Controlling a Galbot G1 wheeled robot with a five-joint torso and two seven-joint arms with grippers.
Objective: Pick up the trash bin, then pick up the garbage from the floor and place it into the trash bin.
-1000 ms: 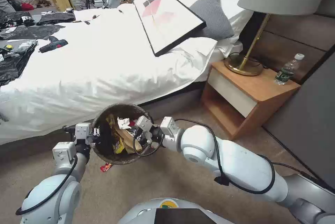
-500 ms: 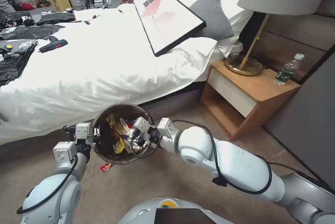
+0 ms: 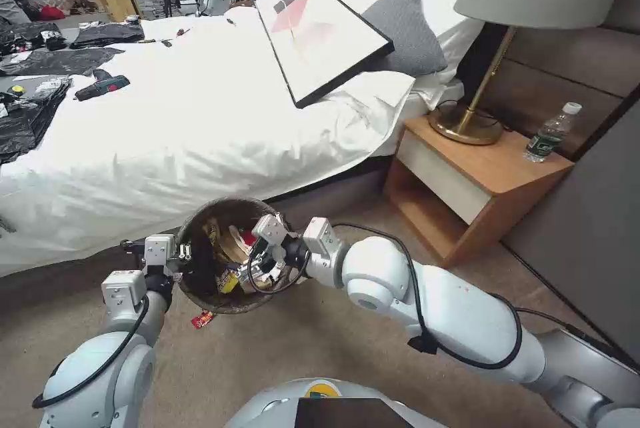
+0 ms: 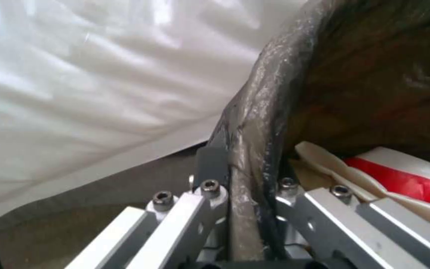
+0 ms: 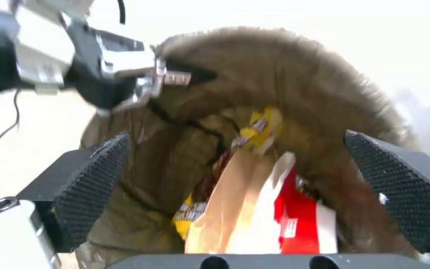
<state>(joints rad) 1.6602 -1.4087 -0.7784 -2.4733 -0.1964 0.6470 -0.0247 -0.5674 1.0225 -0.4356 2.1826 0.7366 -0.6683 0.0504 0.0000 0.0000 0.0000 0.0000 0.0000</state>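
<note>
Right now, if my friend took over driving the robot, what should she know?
Left gripper: shut on the trash bin rim, holding it beside the bed.
Right gripper: open over the bin's mouth, nothing between its pads.
Done: yellow wrappers, brown paper and a red-and-white cup lie inside.
Left: a small red scrap on the carpet by the bin.

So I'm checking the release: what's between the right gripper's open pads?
Nothing held. In the right wrist view the right gripper stands open over the trash bin; the garbage lies in the bin beyond its pads.
</note>
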